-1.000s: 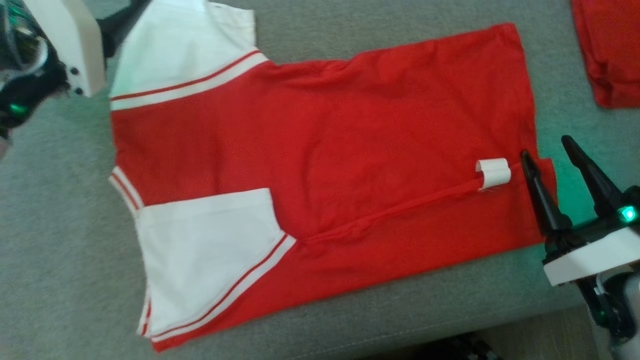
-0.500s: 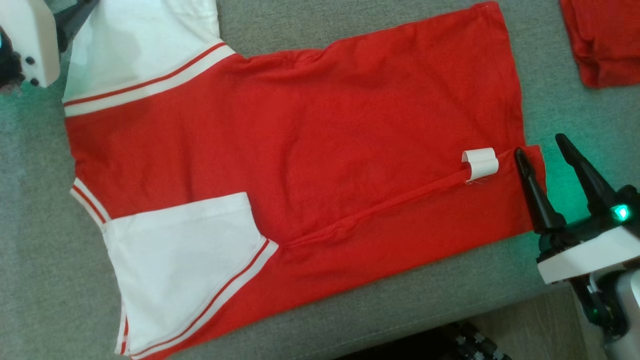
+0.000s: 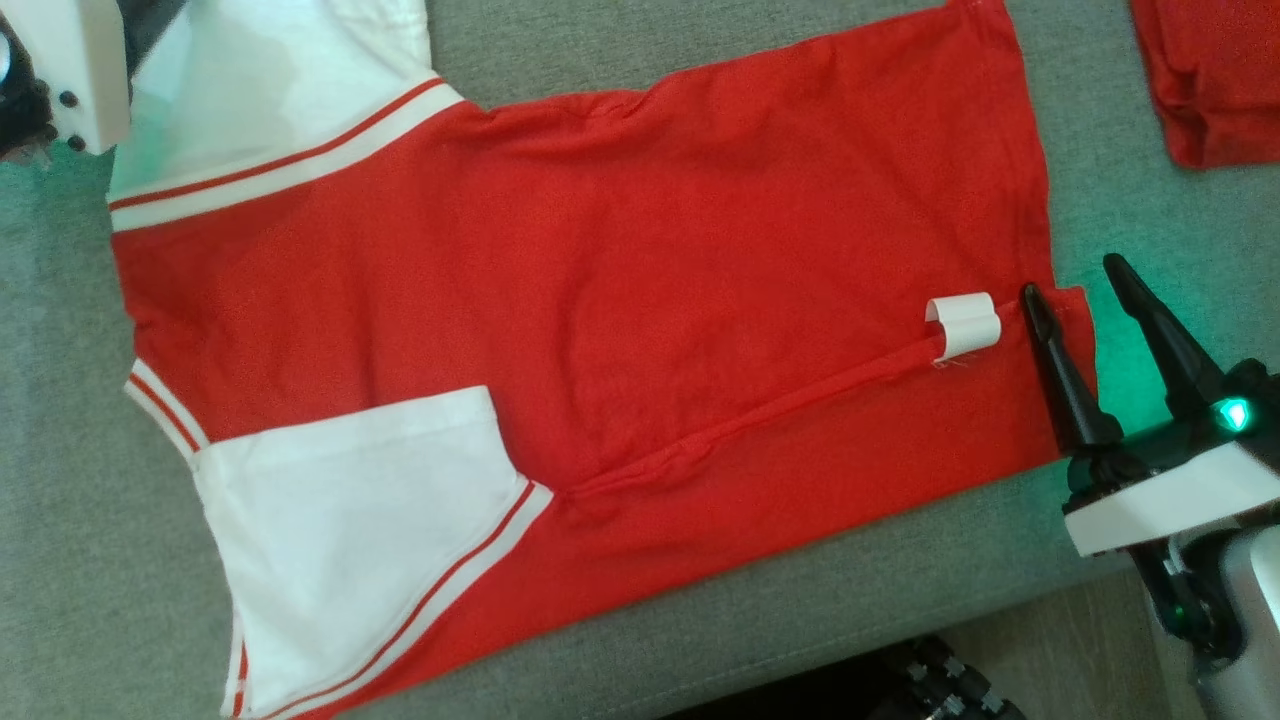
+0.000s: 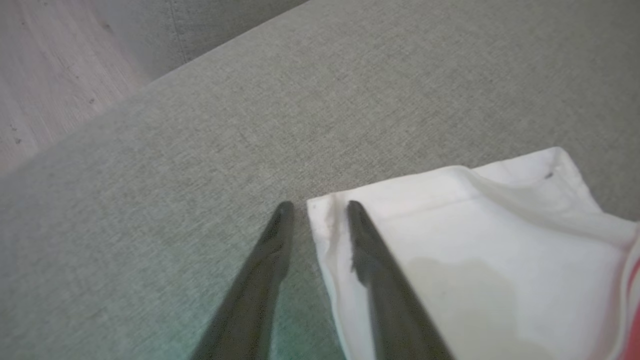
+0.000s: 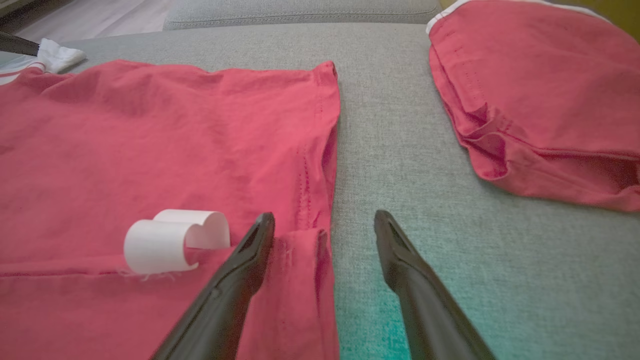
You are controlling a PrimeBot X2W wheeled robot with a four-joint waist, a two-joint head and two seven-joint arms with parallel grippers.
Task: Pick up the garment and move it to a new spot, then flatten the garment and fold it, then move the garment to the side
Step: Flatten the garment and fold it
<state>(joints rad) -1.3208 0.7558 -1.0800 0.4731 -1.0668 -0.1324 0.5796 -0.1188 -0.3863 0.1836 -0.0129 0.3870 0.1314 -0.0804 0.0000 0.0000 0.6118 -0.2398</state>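
**Open end effectors flank red shirt at opposite corners**

The garment (image 3: 600,300) lay spread flat on the grey sofa cushion (image 3: 60,500), its white label (image 3: 962,325) curled up near the hem. The right end effector (image 3: 1071,275), jaws apart and empty, straddled the hem corner just beside the label. The left end effector (image 4: 319,203), likewise released, straddled the white sleeve (image 4: 475,250) corner at the end farthest from the label. A pinch there might have caught only a sliver of cloth, or upholstery with it, and a slip at either end would skew the lift. The left wrist view made that narrow straddle plain, where the head view gave the overall spread. The right wrist view showed the folds of a second red garment (image 5: 540,100) lying beyond the label.
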